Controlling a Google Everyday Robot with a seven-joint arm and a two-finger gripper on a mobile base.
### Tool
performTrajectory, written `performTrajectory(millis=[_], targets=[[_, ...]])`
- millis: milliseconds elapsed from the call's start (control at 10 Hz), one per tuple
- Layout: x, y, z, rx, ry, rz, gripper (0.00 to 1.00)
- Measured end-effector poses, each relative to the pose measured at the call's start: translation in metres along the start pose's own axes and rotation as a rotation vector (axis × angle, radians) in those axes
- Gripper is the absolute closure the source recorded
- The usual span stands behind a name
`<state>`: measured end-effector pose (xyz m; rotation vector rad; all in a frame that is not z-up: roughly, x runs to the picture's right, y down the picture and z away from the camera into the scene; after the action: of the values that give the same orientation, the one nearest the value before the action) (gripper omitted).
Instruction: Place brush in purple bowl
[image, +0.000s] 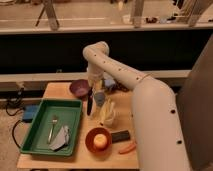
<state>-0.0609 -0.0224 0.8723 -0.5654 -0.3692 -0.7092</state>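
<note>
Over the table's right half, the white arm (135, 95) dominates the view, reaching from the near right corner toward the far edge and hiding much of the wooden table (55, 91) beneath it. The green tray (72, 107) occupies the near left portion and carries a silver fork (52, 127) and a grey object. The orange bowl (90, 142) with a yellow ball (100, 140) sits at the near edge. The purple bowl (78, 88), round and dark maroon, sits near the far edge. The brush (89, 104), slim and almost black, hangs upright just right of that bowl, beside the tray's far right corner. The gripper (93, 93) is above it; its fingers pinch the brush.
</note>
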Motion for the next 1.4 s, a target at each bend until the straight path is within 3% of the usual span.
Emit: performTrajectory(millis=[200,500,800,1100,1300,1400], targets=[[0.014,-0.007,-0.012,0.02,0.02,0.071,1.0],[0.036,-0.027,-0.028,0.066,0.033,0.268,1.0],[0.037,-0.046,-0.028,0.122,-0.006,0.317,1.0],[0.022,-0.07,-0.027,0.256,-0.143,0.335,1.0],[0.015,-0.076,-0.025,0.402,-0.321,0.352,1.0],[0.012,-0.076,-0.021,0.462,-0.39,0.379,1.0]])
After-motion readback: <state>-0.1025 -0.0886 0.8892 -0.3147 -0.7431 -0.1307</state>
